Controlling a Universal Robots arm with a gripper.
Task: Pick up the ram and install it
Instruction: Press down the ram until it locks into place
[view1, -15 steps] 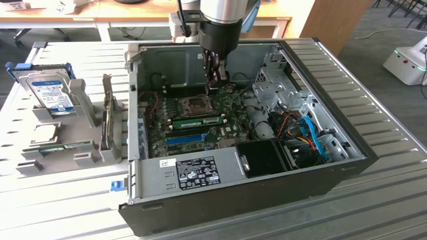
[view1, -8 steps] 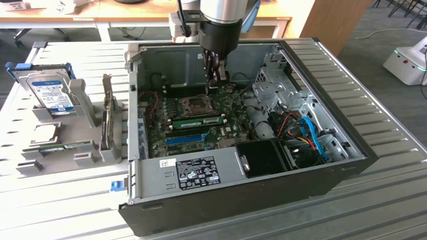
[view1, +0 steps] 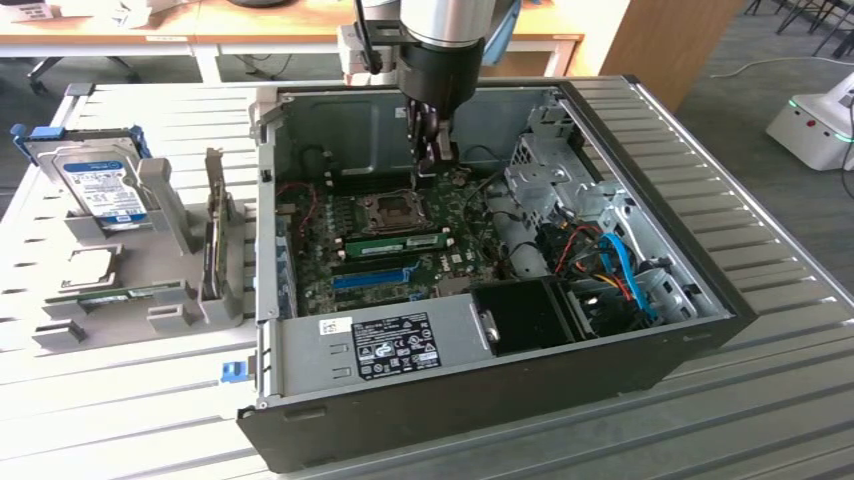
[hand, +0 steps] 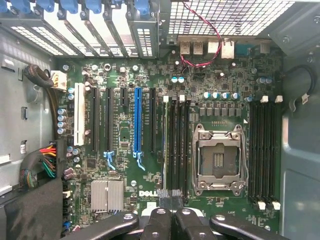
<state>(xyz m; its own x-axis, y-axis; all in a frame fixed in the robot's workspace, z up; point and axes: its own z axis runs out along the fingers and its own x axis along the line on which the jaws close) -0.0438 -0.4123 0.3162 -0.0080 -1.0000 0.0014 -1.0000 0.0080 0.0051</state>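
From my end the ram (view1: 400, 243) is a long skinny green stick with a white sticker. It's standing on its long edge in a slot on the motherboard (view1: 461, 200), just beside the CPU socket (view1: 396, 211), and looks pretty level.

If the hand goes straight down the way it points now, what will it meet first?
Most likely the memory slots beside the CPU socket, perhaps the top edge of the green ram standing there. The shut hand hangs over them; the gap is unclear.
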